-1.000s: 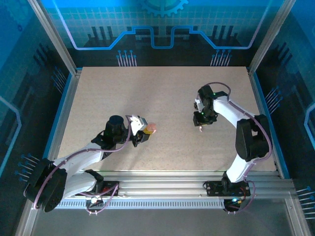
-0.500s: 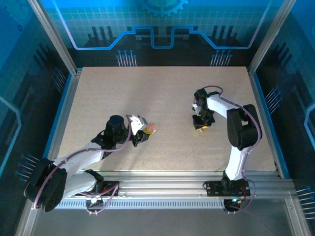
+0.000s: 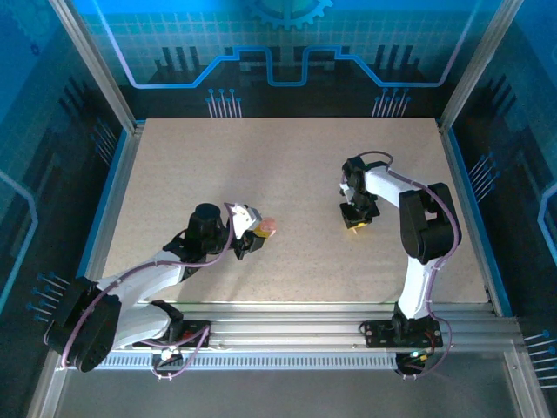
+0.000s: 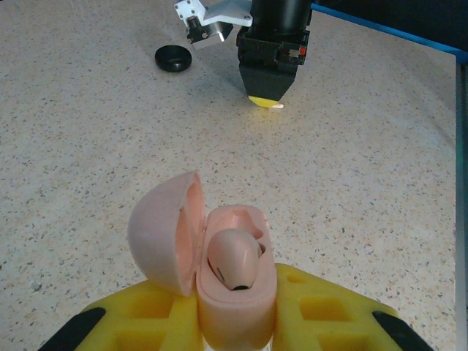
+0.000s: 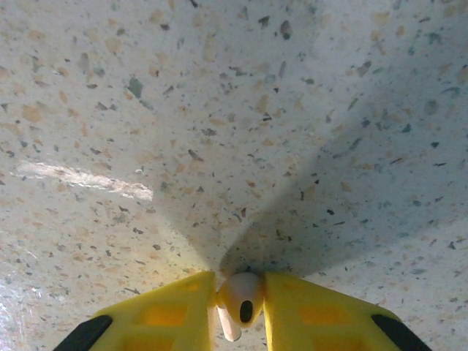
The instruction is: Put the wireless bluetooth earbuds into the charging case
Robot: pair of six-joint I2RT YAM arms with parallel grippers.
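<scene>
My left gripper point(image 4: 235, 322) is shut on a pink charging case point(image 4: 234, 285) whose lid point(image 4: 164, 232) hangs open to the left. One whitish earbud point(image 4: 232, 257) sits in the case's near slot. In the top view the case point(image 3: 267, 227) pokes out of the left gripper point(image 3: 258, 232) at mid-table. My right gripper point(image 5: 240, 311) points straight down at the table, shut on a second whitish stemmed earbud point(image 5: 239, 303) pinched between its yellow fingers point(image 5: 175, 307). In the top view the right gripper point(image 3: 354, 224) stands right of centre, apart from the case.
A small black round puck point(image 4: 173, 58) lies on the speckled table point(image 4: 88, 131) beside the right arm, seen from the left wrist. A blue rail point(image 4: 395, 33) marks the table's edge. Bare tabletop separates the two grippers.
The right arm has folded in and lowered its gripper a little toward the table, fingers now pointing straight down. The left arm and the case have stayed still.
</scene>
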